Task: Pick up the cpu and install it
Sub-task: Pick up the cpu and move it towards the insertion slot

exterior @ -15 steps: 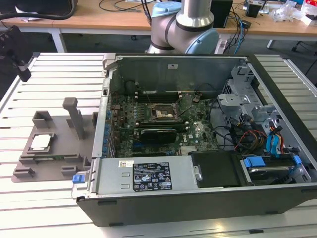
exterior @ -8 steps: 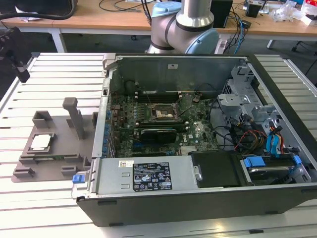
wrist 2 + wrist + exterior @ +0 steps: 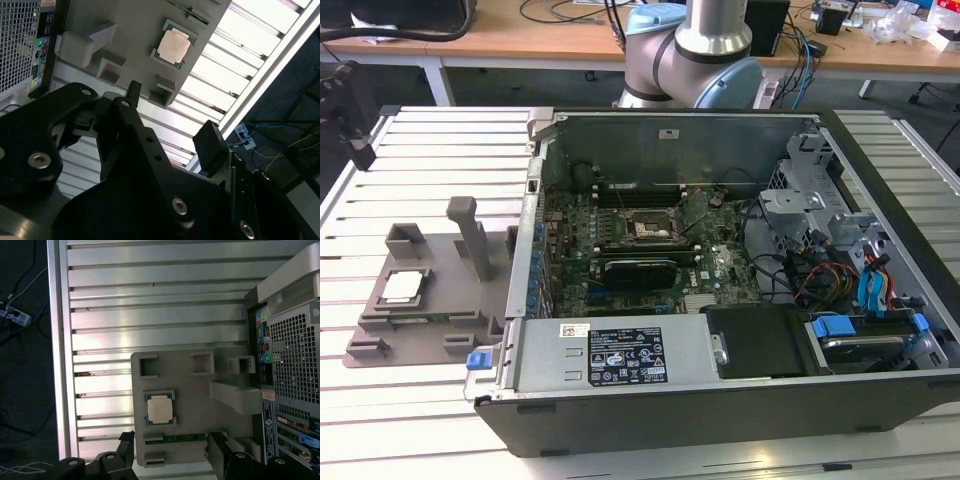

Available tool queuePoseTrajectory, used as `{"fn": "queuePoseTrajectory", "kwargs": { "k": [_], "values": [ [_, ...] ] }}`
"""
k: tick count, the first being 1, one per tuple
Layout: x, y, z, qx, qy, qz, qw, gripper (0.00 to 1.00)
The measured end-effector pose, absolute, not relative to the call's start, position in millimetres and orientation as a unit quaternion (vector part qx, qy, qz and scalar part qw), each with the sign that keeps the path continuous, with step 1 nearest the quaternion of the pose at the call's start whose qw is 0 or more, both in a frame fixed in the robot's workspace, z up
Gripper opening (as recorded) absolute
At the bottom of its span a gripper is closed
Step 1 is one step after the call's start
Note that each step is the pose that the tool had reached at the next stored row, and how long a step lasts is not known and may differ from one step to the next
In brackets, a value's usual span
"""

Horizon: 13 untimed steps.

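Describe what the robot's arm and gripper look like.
In the exterior view the arm is a silver-grey metal tube with rounded joints capped in pale blue. In the second wrist view the gripper is matte black throughout: broad angular link plates fastened with silver screw heads, ending in two narrow fingers. I can make out no markings on it.

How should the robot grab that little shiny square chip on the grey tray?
Probably by two opposite thin edges, coming straight down from above. The chip lies flat, shiny side up, in a shallow pocket of the grey tray, so the top gives nothing to pinch and nothing can slide underneath.
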<state>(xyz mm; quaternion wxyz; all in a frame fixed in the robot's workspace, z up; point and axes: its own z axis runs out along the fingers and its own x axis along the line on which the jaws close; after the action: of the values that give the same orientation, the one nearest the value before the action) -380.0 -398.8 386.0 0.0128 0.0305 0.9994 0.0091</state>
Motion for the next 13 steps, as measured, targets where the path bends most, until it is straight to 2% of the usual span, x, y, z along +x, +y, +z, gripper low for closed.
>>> {"fn": "queuePoseTrajectory", "kwargs": {
  "k": [13],
  "values": [
    [-380.0,-398.8,380.8,0.03,0.999,0.009,0.013,0.69]
  ]
}}
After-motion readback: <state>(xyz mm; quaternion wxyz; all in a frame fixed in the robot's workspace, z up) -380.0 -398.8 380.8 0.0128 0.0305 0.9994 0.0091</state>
